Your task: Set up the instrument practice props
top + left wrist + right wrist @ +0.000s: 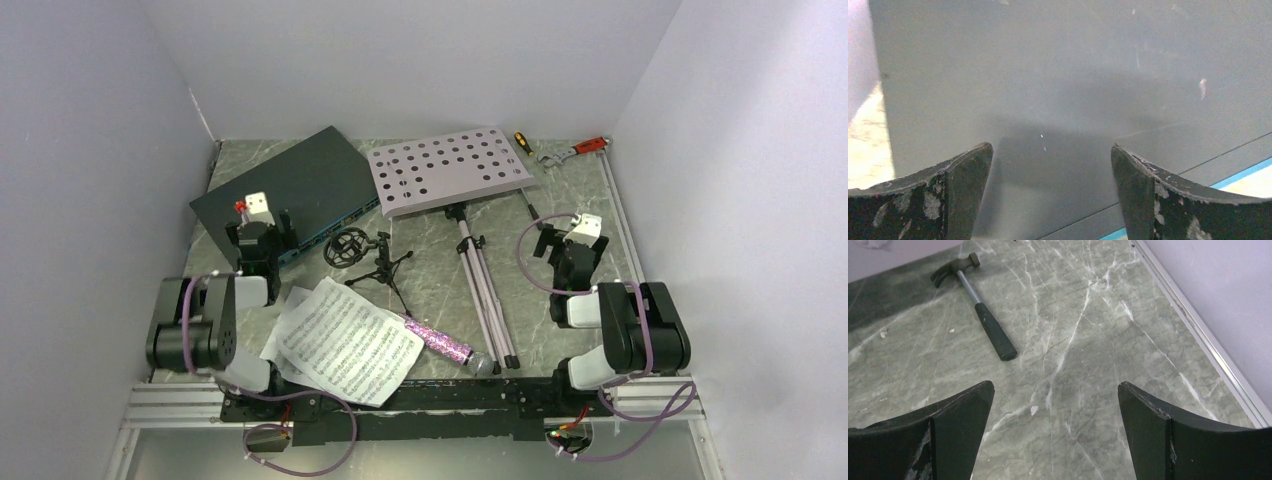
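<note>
Top external view: the stand lies flat across the desk, with pages and mic by the front edge. Left fingers and right fingers are apart, empty. Raising the stand could swing its legs into the mic; pages may slip off. Open room: right side.
</note>
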You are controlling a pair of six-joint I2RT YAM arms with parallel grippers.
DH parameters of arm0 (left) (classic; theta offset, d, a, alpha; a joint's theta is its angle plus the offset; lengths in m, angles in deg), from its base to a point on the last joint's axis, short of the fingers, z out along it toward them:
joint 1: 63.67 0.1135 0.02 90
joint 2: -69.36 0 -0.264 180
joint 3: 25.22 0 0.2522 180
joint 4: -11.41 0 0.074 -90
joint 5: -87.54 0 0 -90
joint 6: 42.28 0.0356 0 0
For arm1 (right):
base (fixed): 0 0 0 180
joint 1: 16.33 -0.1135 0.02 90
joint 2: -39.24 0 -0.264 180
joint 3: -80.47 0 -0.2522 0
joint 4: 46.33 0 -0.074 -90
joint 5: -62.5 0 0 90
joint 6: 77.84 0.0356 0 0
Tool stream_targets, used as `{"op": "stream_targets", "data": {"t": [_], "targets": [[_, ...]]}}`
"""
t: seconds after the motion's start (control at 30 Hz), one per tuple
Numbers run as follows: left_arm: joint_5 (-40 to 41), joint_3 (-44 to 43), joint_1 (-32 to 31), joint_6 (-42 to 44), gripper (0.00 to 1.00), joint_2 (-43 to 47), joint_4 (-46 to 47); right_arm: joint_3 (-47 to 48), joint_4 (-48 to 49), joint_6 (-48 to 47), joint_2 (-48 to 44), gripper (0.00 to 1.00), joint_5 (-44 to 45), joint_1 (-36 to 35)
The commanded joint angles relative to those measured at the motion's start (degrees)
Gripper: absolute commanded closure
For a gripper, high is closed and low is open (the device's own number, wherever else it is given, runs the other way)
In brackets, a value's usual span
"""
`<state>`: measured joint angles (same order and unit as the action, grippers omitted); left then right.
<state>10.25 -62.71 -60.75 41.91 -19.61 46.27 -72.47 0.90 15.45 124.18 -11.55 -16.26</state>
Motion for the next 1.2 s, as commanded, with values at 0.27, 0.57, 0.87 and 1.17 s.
{"op": "stream_targets", "data": {"t": [0.27,0.57,0.87,1.17], "targets": [[-1.38,-15.65,-0.02,-24.59,0.06,31.69,-51.31,20.9,-42.23,10.27,-15.63,0.0,-2.95,-2.98],[-3.16,-27.93,0.05,-31.24,0.06,32.12,-75.67,20.03,-46.79,16.33,-19.19,0.0,-12.8,-2.08],[-24.35,-34.45,0.07,-27.55,0.06,28.32,-74.69,22.24,-63.85,31.66,-22.95,0.0,-2.48,-1.04],[-39.92,-42.08,-4.8,-31.8,0.06,23.31,-70.65,20.64,-67.02,32.95,-24.91,0.0,-9.54,1.18]]}}
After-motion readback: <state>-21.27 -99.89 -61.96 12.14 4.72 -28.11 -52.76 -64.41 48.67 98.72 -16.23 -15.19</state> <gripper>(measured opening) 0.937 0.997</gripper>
